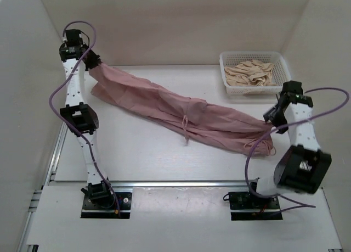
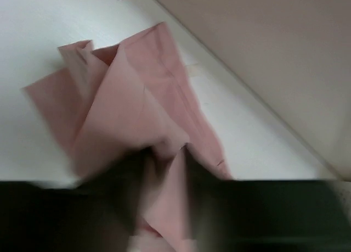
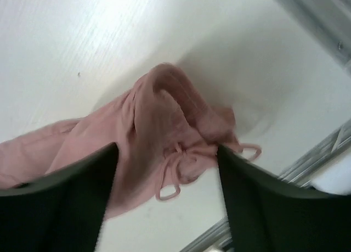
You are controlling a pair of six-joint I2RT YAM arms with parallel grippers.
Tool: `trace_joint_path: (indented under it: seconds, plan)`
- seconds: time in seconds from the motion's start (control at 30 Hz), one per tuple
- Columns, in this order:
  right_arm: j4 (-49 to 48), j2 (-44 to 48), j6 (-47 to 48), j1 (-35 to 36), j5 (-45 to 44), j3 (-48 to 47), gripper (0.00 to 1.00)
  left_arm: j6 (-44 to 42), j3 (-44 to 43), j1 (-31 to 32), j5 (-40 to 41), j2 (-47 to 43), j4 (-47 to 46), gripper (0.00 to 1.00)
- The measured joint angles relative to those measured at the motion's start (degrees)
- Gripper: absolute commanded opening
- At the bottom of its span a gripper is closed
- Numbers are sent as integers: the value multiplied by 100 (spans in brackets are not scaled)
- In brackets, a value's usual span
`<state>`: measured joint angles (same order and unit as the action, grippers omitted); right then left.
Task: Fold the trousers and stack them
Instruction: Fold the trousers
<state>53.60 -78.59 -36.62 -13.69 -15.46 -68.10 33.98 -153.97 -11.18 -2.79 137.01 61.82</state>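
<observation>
The dusty-pink trousers (image 1: pixel 181 112) lie stretched diagonally across the table, from back left to front right. My left gripper (image 1: pixel 92 62) is opening to let go of their back-left end, which is still lifted. In the left wrist view the cloth (image 2: pixel 131 104) hangs in folds from between the blurred dark fingers (image 2: pixel 109 208). My right gripper (image 1: pixel 272 124) is open just above the bunched front-right end. In the right wrist view that gathered end (image 3: pixel 164 109) and its looped cords (image 3: pixel 171 180) lie between the spread fingers (image 3: pixel 60 202). Another cord (image 1: pixel 186 128) shows mid-length.
A white mesh basket (image 1: pixel 252 55) holding beige cloths (image 1: pixel 252 73) stands at the back right, just behind the right arm. White walls enclose the table at the back and sides. A metal rail (image 1: pixel 181 183) runs along the near edge.
</observation>
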Motion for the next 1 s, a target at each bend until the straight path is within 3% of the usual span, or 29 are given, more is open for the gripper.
trace_joint_path:
  seconds: [0.03,0.07,0.17,0.33,0.37,0.47,0.53,0.57,0.6,0.63,0.67,0.8,1.0]
  plan:
    - [-72,-317,87,-22,7,-192,95,24,-223,22,-133,256,-129,90]
    - [-129,-636,168,-50,31,-413,100,76,-365,42,-247,463,-271,100]
    - [-323,-1213,323,-85,68,-883,100,131,-179,52,-393,669,-481,100]
    - [-323,-940,398,-111,42,-809,100,-57,367,-7,-341,446,-557,100]
    - [-308,-804,404,-133,37,-750,100,-85,483,-37,-330,343,-579,87]
    - [-284,-356,422,-260,42,-590,100,-142,968,-205,-302,-149,-671,32]
    - [-293,-4,428,-391,87,-422,100,-302,1427,-354,-251,-599,-713,15]
    - [-267,170,428,-457,144,-315,100,-356,1646,-420,-221,-807,-734,17]
    - [-262,323,424,-522,247,-199,100,-398,1843,-483,-181,-977,-774,34]
    - [-297,520,407,-595,404,17,100,-437,2017,-540,-149,-1119,-789,92]
    - [-273,662,404,-651,522,201,100,-503,2138,-577,-146,-1191,-789,100]
    - [-256,999,350,-896,1357,1211,100,-551,2225,-555,-337,-920,-750,100]
    - [-289,999,109,-1121,2376,2208,100,-743,1928,-146,-326,415,-494,100]
